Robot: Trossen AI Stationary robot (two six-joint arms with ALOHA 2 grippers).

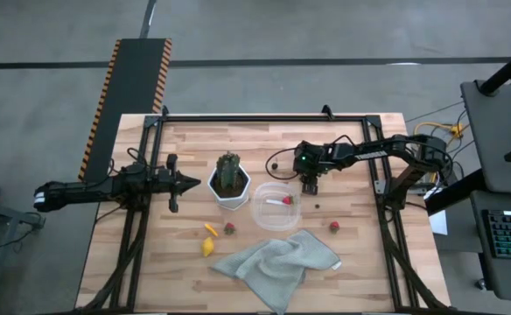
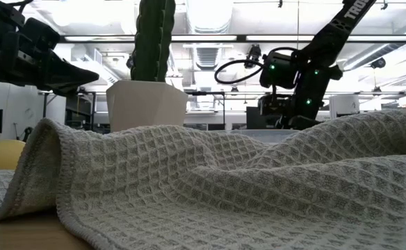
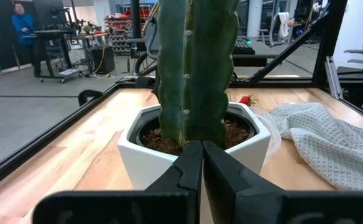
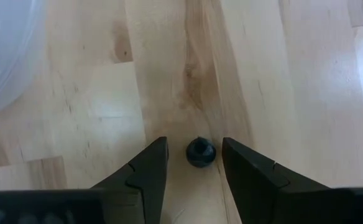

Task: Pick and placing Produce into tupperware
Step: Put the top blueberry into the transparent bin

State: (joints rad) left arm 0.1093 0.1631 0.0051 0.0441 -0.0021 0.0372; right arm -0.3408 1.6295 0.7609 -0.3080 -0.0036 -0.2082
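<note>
A: One small dark round berry (image 4: 201,152) sits on the wooden table (image 4: 76,124) between my right gripper (image 4: 194,163) fingers, parted, not touching. Clear plastic tub (image 1: 275,206) just beside.

B: Handling?

A: Light, round, probably rolls. Pinch across its middle, gently.

Wooden table (image 1: 352,254): tupperware (image 1: 274,213), cloth (image 1: 277,261)

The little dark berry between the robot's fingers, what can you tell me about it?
The dark berry is tiny, round and nearly black, with a small dimple on top. It sits on the wooden table, between the open fingers of the right gripper, which stand on each side of it without touching. The clear tub lies close by.
</note>
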